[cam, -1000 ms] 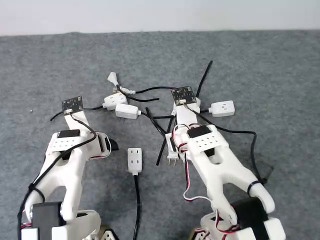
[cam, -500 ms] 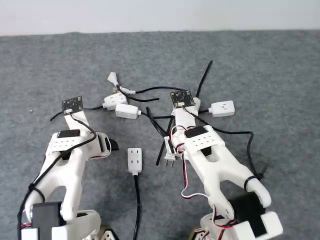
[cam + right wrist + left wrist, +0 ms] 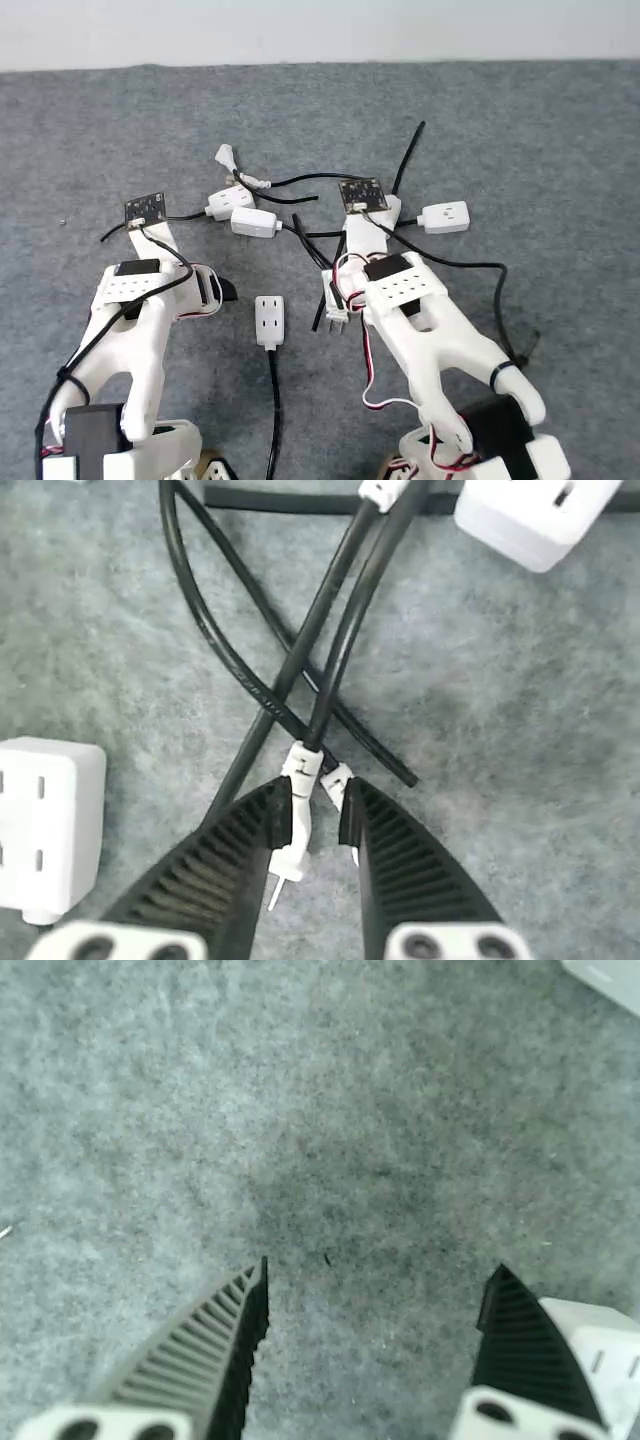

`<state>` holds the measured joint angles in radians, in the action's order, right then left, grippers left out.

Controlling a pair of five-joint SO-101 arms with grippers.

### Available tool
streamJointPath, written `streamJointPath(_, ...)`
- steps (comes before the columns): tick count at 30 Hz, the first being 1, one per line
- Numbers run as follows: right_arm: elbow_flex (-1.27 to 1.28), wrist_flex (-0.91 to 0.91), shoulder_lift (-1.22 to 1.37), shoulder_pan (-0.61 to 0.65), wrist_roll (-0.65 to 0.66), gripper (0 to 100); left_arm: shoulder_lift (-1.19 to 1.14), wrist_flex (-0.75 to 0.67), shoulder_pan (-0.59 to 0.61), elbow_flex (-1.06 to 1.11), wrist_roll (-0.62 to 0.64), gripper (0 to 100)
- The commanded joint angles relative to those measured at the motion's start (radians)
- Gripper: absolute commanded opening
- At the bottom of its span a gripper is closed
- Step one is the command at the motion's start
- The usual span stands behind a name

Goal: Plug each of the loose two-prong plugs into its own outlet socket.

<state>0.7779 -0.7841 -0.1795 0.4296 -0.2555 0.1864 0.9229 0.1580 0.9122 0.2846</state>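
The grey surface (image 3: 560, 150) carries everything, and two arms rise from the lower edge of the high view. The left arm (image 3: 130, 330) stands at lower left, and the left tool (image 3: 380, 1270) is spread wide over bare surface. The right arm (image 3: 430, 320) stands right of centre. The right tool (image 3: 315, 798) stands slightly open about one white plug (image 3: 298, 825), just left of that arm's wrist in the high view, with the prongs pointing toward the lower edge.

I count three clear socket blocks: one at centre (image 3: 269, 320), one above it (image 3: 254, 222) and one at right (image 3: 445, 216). (A fourth white piece beside the upper one is too small to call.) Several black cords (image 3: 250, 670) cross in the middle. Only the one plug is certain.

The plug looks light and hard, with thin prongs that would probably bend if forced in crooked. Its cord seems springy and likely to tug sideways. The best hold is on the flat sides of the body, behind the prongs, not on the cord.
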Motion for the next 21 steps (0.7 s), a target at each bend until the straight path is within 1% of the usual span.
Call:
streamJointPath(1,-0.074,-0.002,-0.004,0.024,-0.014,8.7,0.005,-0.021,0.002,-0.045,-0.012,32)
streamJointPath(5,-0.077,0.047,0.056,0.027,-0.014,8.7,0.002,-0.025,0.002,-0.045,-0.012,32)
streamJointPath(13,-0.138,0.028,0.125,0.045,-0.014,8.7,0.002,-0.035,0.002,-0.044,-0.012,32)
streamJointPath(16,-0.175,0.013,0.177,0.042,-0.012,8.7,0.002,-0.035,0.003,-0.044,-0.012,32)
streamJointPath(21,-0.275,-0.085,0.262,0.041,-0.012,8.3,0.002,-0.035,0.003,-0.042,-0.012,32)
